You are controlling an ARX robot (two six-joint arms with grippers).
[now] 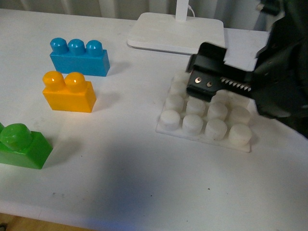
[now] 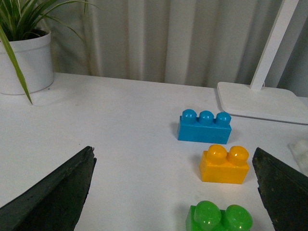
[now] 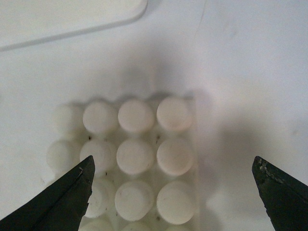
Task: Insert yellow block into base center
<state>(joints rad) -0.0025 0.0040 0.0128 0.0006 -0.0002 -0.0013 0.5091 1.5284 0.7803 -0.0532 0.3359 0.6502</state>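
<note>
Green brick sits nearest the table front edge; we see bare tabletop from it to the base. Yellow block stands well left of the base, blue brick just behind it. Both claws gape empty: right gripper over the base, left gripper facing the bricks. Lamp stand lies farthest.

On the white table, a blue three-stud brick sits at ten o'clock, a green brick at eight, and a white lamp stand at twelve.
</note>
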